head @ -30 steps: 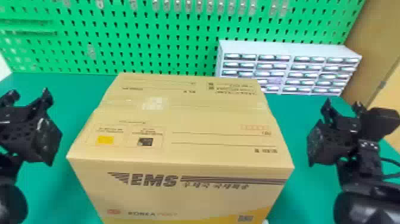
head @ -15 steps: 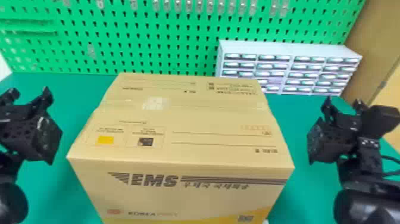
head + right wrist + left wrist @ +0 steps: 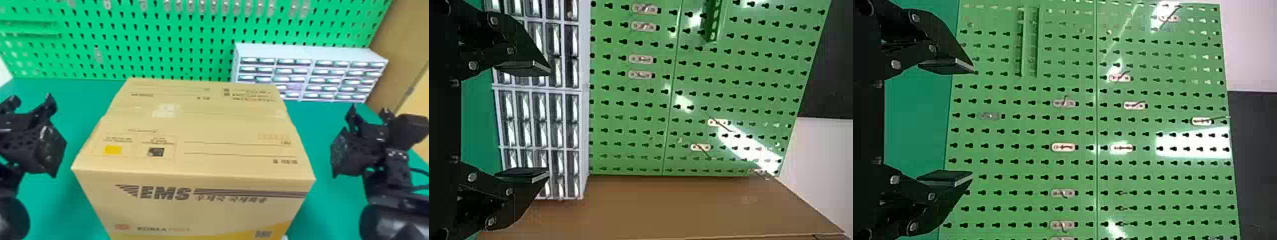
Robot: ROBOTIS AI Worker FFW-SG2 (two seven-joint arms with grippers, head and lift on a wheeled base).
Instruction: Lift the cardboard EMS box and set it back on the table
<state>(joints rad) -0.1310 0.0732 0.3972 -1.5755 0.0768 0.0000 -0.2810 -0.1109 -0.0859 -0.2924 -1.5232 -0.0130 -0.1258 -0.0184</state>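
The cardboard EMS box (image 3: 191, 140) rests on the green table (image 3: 322, 134), its lettered side facing the robot. My left gripper (image 3: 35, 99) is off the box's left side, with table showing between them. On the box's other side my right gripper (image 3: 367, 115) stands apart from the cardboard in the same way. In the left wrist view the left gripper (image 3: 973, 123) is spread open with nothing between its fingers. The right wrist view has the right gripper (image 3: 549, 121) likewise open, holding nothing.
A green pegboard (image 3: 178, 44) rises behind the table. In front of it, at the back right, stands a light grey cabinet of small drawers (image 3: 306, 54). A brown panel (image 3: 399, 41) borders the table's right side.
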